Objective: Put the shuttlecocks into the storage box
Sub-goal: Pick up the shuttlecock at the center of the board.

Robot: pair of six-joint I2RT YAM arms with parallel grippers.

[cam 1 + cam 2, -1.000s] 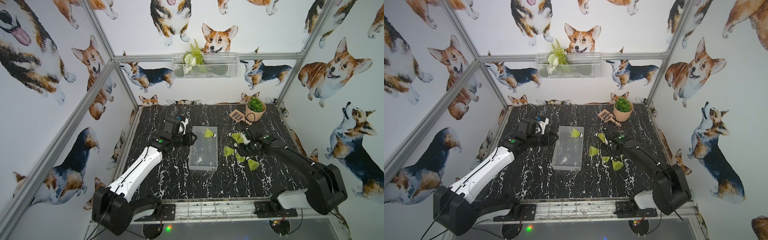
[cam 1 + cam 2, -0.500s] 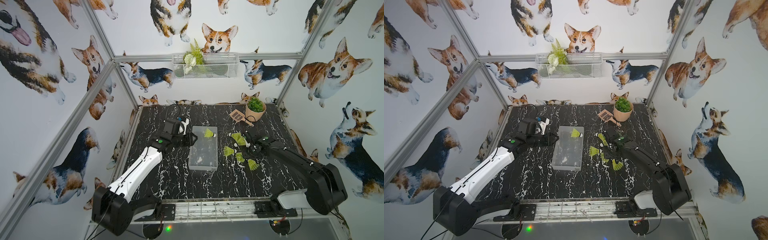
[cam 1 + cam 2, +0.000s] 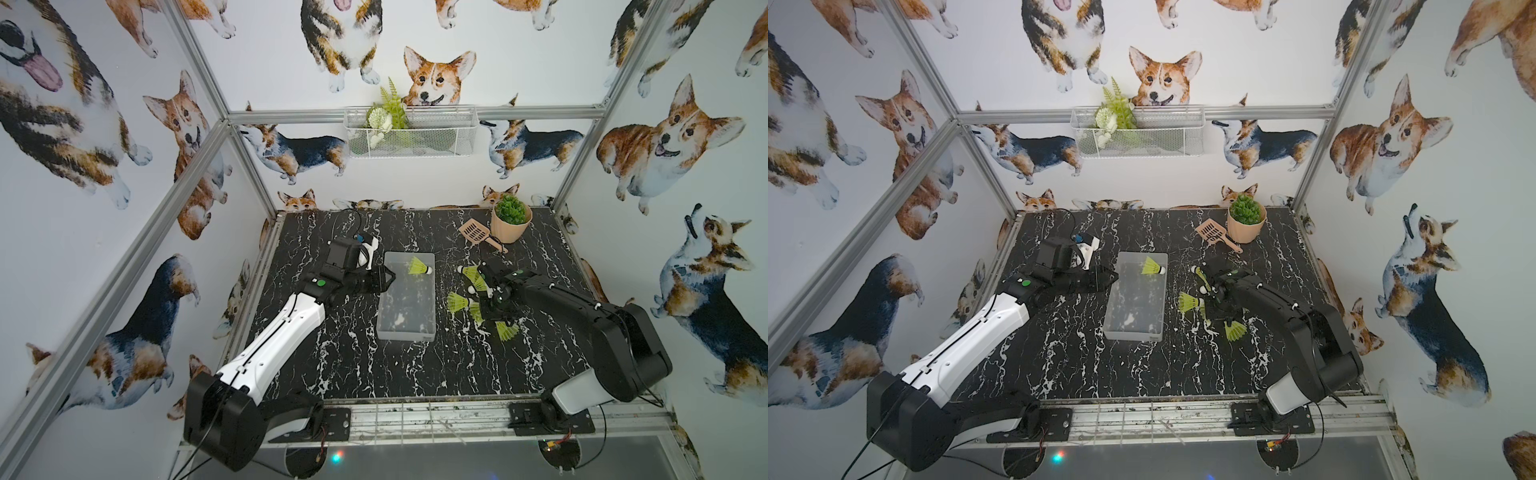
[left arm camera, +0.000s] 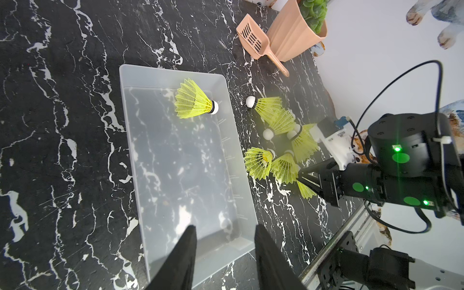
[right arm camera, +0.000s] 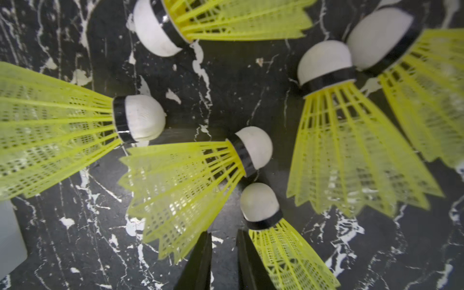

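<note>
The storage box (image 3: pixel 406 328) (image 3: pixel 1133 330) (image 4: pixel 175 163), a frosted clear bin, lies mid-table with one yellow-green shuttlecock (image 3: pixel 419 266) (image 3: pixel 1152 266) (image 4: pixel 194 103) at its far end. Several more shuttlecocks (image 3: pixel 459 301) (image 3: pixel 1187 302) (image 4: pixel 258 163) lie bunched on the table to its right. My right gripper (image 5: pixel 224 232) (image 4: pixel 300 175) points down into this bunch. Its jaws stand a narrow gap apart, with only bare table showing between them. One skirt (image 5: pixel 185 185) lies on one side of them and another shuttlecock (image 5: pixel 278 241) on the other. My left gripper (image 4: pixel 225 227) (image 3: pixel 384 278) hangs open and empty at the box's left edge.
A potted plant (image 3: pixel 511 216) and a pink scoop (image 3: pixel 478 232) stand at the back right, just behind the bunch. A white wire basket (image 3: pixel 409 133) hangs on the back wall. A metal rail (image 3: pixel 415 415) runs along the table's front edge.
The right gripper's jaws have narrowed and it has shifted slightly forward into the bunch of shuttlecocks. The left arm has not moved.
</note>
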